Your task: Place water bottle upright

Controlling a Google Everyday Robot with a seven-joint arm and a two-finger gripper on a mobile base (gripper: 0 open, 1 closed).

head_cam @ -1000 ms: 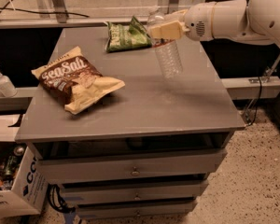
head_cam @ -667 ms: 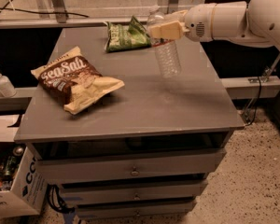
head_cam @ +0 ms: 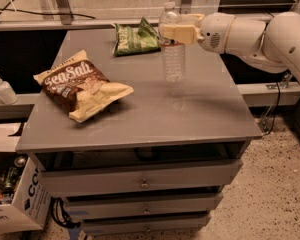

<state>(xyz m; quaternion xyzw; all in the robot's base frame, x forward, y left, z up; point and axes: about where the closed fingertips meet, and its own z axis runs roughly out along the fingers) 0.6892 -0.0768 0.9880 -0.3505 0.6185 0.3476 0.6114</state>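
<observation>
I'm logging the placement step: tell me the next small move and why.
Probably lower the tool straight down a touch. It is shut on the water bottle just below the cap, the bottle is upright over the cabinet top, and I cannot tell whether its base rests there yet.

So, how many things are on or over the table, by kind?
Chip bags: 2, brown bag and green bag.
Water bottle: 1, upright, held near its neck by the gripper over the table's far side.
Total: 3.

Clear, white-capped water bottle (head_cam: 173,61) is upright, the gripper (head_cam: 174,30) clasped round its shoulder.
</observation>
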